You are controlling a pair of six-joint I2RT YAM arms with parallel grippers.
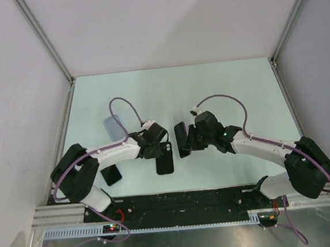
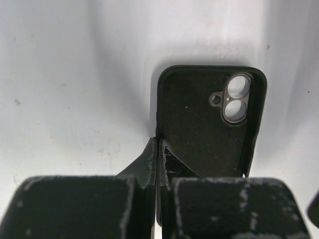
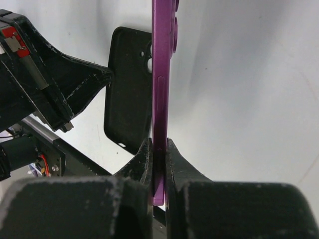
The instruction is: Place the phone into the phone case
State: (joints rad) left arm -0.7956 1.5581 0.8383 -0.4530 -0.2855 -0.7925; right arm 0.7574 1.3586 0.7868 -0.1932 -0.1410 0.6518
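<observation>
My left gripper is shut on the side rim of a black phone case with a camera cut-out, its hollow side facing the wrist camera. The case also shows in the top view and the right wrist view. My right gripper is shut on a purple phone, held on edge; it looks dark from above. Phone and black case are a short gap apart. A translucent pale-blue phone case lies flat at the back left, away from both grippers.
A plain black slab lies on the table under the left arm, near the front edge. The black rail with the arm bases runs along the front. Metal frame posts and white walls bound the table.
</observation>
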